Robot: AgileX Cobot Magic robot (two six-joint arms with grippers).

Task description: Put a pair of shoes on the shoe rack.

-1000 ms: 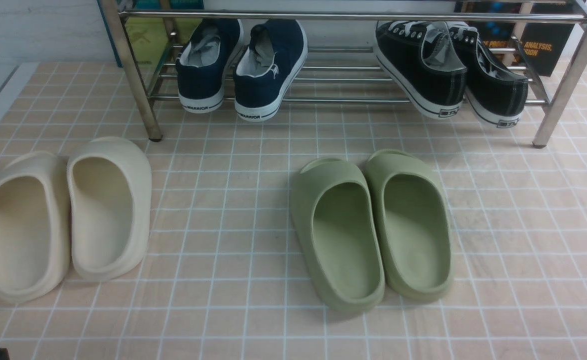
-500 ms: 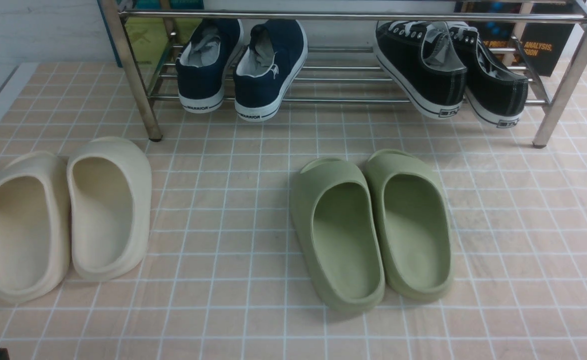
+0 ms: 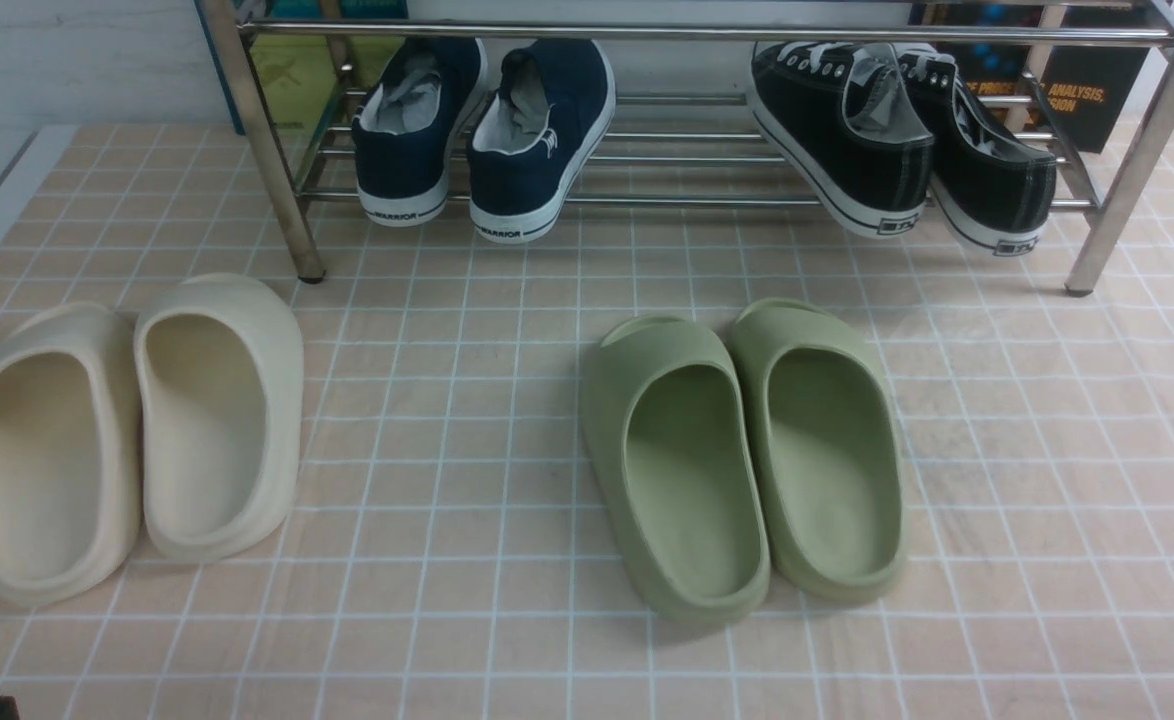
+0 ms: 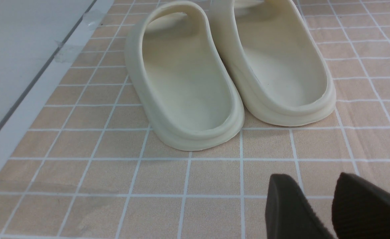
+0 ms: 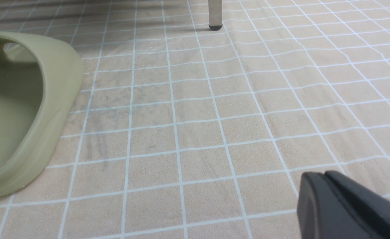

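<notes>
Black canvas marks my target: the pair of sneakers [image 3: 897, 140] sits at the upper right of the front view, toes pushed in between the chrome rails of the shoe rack [image 3: 687, 200] and heels hanging out over the front rail, tilted slightly down. They lean against each other, which I judge is simply how the sloped rails carry them. To their left on the same tier stand the navy WARRIOR sneakers [image 3: 487, 135], also heel-out. So the task looks finished to me, with nothing left for me to carry.

On the pink tiled surface [image 3: 507, 400] the cream slides [image 3: 137, 440] lie at the left of the frame and the green slides [image 3: 747, 460] in the middle, each pair side by side, the cream pair close by the rack's left front leg, the green pair clear of the legs.

In the left wrist view my left fingers [image 4: 314, 209] show at the bottom right, a small gap between the two pads, gripping nothing, hovering over bare tiles near the cream slides' heels. In the right wrist view my right fingers [image 5: 347, 205] sit at the lower right corner, pressed together and empty, apart from the green slide.
</notes>
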